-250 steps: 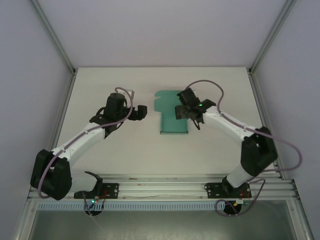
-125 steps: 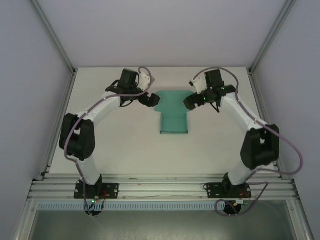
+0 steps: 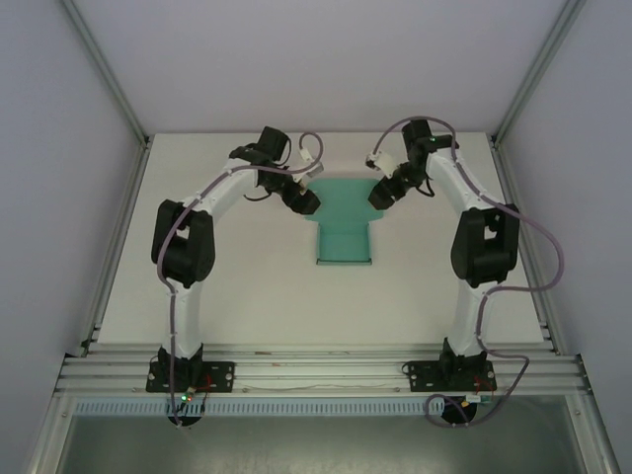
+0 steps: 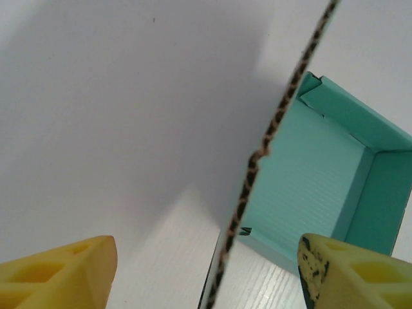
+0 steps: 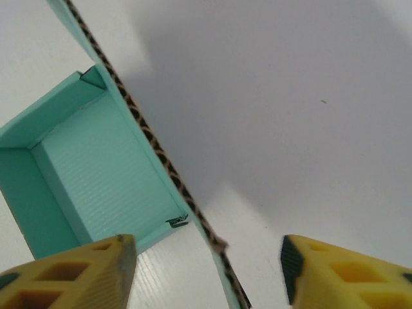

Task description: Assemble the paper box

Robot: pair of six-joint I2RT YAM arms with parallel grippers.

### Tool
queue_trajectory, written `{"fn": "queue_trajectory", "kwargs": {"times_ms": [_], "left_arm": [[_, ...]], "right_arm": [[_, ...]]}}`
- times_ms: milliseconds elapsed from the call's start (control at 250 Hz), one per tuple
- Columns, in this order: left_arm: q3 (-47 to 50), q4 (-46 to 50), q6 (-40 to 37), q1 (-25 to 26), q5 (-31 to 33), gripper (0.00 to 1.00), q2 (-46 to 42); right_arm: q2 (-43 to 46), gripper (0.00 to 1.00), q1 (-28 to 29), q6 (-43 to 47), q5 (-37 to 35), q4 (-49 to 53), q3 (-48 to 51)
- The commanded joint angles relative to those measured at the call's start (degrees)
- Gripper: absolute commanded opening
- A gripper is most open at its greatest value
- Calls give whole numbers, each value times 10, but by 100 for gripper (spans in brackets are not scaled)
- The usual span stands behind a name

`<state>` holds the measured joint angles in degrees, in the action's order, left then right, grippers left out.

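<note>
Paper box (image 3: 344,225) lies on the desk (image 3: 227,281); left pincer (image 3: 304,200) straddles its raised lid's left edge, right pincer (image 3: 381,194) the lid's right edge, both with fingers apart.

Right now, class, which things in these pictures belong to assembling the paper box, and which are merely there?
Belongs to the job:
- paper box, teal, partly folded
- left gripper, open, a card edge between its fingers
- right gripper, likewise

Merely there:
- table
- frame rail

Robotics lab test cell. White tabletop (image 3: 227,286), aluminium-profile frame post (image 3: 107,71), plain grey enclosure wall (image 3: 316,59), arm base (image 3: 188,375) bolted to slotted rail (image 3: 316,367).
</note>
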<state>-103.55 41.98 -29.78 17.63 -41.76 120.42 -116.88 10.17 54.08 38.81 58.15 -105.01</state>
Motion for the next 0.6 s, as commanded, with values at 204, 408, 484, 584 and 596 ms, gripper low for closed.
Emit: {"fn": "queue_trajectory", "kwargs": {"times_ms": [204, 408, 484, 584, 596], "left_arm": [[-67, 38, -9, 0, -13, 35, 28], [-78, 63, -27, 1, -38, 31, 39], [-79, 78, -40, 2, -40, 31, 39], [-78, 88, -50, 2, -39, 32, 40], [-79, 88, -49, 3, -39, 32, 40]], "right_arm": [[-21, 30, -2, 23, -11, 44, -31], [-19, 19, -2, 25, -8, 46, -34], [-18, 15, -2, 30, -8, 55, -37], [-16, 12, -1, 34, -6, 59, -37], [-16, 11, -2, 34, -6, 59, -37]]}}
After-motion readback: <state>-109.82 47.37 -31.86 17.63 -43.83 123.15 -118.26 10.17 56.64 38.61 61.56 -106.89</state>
